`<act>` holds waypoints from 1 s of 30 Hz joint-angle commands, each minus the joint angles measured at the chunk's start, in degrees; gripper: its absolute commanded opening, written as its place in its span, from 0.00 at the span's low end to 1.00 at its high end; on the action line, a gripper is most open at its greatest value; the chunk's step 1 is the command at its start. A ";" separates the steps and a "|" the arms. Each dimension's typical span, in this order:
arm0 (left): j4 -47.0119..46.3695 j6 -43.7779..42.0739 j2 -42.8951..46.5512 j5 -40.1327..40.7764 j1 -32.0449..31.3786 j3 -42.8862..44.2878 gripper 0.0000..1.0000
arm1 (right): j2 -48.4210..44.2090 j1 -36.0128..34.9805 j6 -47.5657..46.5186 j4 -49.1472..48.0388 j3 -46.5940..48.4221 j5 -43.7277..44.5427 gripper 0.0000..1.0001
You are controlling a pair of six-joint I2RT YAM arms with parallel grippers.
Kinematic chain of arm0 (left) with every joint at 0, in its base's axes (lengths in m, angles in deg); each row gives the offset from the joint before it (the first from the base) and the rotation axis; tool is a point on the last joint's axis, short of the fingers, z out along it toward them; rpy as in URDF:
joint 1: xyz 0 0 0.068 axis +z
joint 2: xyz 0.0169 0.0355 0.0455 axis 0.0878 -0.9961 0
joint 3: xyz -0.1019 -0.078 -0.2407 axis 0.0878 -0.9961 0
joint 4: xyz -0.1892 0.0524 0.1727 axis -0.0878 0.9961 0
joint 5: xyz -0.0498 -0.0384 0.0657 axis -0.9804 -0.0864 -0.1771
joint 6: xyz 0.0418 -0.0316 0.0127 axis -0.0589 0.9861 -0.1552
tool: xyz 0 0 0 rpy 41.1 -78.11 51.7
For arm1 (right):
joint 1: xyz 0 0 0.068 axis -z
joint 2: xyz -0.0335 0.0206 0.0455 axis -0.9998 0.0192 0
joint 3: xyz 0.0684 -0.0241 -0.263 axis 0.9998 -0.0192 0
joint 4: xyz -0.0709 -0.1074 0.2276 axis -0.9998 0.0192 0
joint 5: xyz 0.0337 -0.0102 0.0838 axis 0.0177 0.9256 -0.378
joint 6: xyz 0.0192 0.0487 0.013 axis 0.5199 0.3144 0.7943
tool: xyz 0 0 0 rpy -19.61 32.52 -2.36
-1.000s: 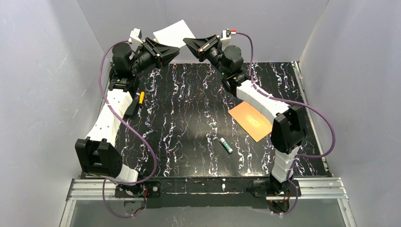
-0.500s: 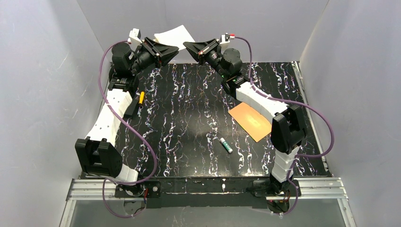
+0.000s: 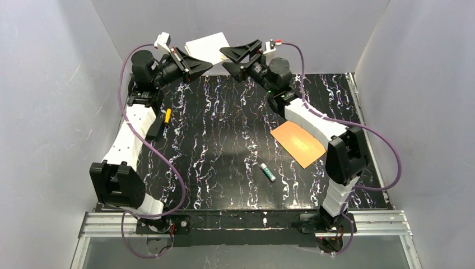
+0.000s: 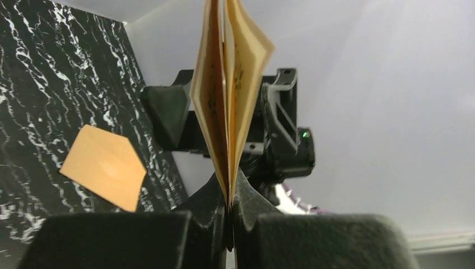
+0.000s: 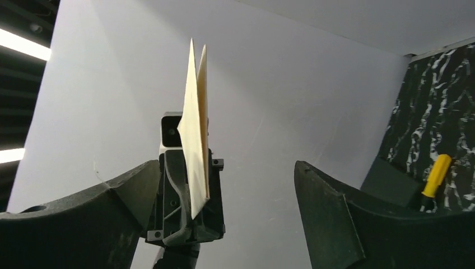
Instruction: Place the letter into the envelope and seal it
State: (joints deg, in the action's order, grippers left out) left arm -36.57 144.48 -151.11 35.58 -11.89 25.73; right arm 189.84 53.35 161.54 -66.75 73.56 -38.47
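The letter [image 3: 208,46] is being grasped by the left pincer [image 3: 207,63], facing the released right pincer [image 3: 231,56]; envelope [image 3: 298,142] and tube [image 3: 266,171] are being carried by the tabletop [image 3: 218,134].

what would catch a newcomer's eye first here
The folded cream letter, pinched in the left claw and raised above the black marbled table's far edge. Facing it, the right claw stands wide open, holding nothing. The orange-brown envelope lies flat on the table's right side, untouched.

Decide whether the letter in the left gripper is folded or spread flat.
Folded. The letter shows two layers, pinched together in the left gripper and splaying apart above it; both wrist views show this.
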 commanded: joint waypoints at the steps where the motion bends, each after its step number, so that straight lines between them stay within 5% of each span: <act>1: 0.29 -11.07 -0.74 -13.15 0.96 1.75 0.00 | -7.99 5.19 -10.12 0.87 -3.77 -4.85 0.99; 6: 0.99 -18.98 1.68 -20.13 0.92 -0.77 0.00 | -10.04 10.59 -23.06 1.69 -2.46 -22.44 0.99; 11: 2.31 -27.95 5.50 -22.68 0.96 -4.19 0.00 | -8.50 10.77 -43.17 19.20 9.76 -43.34 0.99; 14: 2.60 -33.21 7.64 -24.65 0.90 -6.15 0.00 | -6.87 10.77 -47.29 24.32 15.25 -51.26 0.99; 18: 7.27 -46.99 11.83 -23.38 0.95 -9.60 0.00 | -6.92 10.59 -47.57 22.46 16.21 -52.60 0.99; 24: 32.24 -76.58 12.91 -19.69 -0.26 -5.16 0.00 | -5.10 8.73 -48.75 25.71 20.67 -49.39 0.98; 30: 39.69 -85.47 13.62 -24.25 -0.27 -4.88 0.00 | -2.85 2.62 -51.24 27.21 21.49 -51.18 0.99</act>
State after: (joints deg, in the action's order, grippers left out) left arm -6.41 70.80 -139.04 15.06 -12.11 19.39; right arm 185.56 59.65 113.47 -41.75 91.66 -87.71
